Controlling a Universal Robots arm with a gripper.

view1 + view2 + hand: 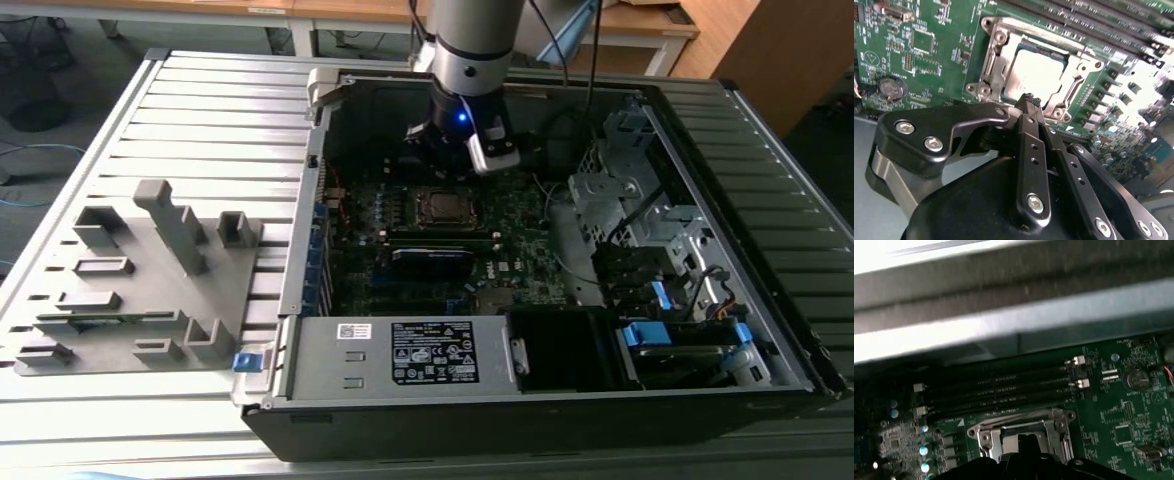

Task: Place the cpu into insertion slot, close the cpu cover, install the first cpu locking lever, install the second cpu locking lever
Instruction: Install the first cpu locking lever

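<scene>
I had the gripper (1030,100) w/ fingers pinched together, empty, just above the cpu cover (999,60), already down over the cpu (1039,75) mid-board, so I judged the lever step was on.

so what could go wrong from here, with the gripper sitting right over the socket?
1. The gripper has its fingers together, tips just off the cpu cover; pressing wrongly could scrape the cpu seen through its window.
2. The memory slots run close beside the insertion slot, so a sideways move could knock them.
3. In the exterior view the arm stands deep inside the computer case, near loose cables that it could snag.
</scene>
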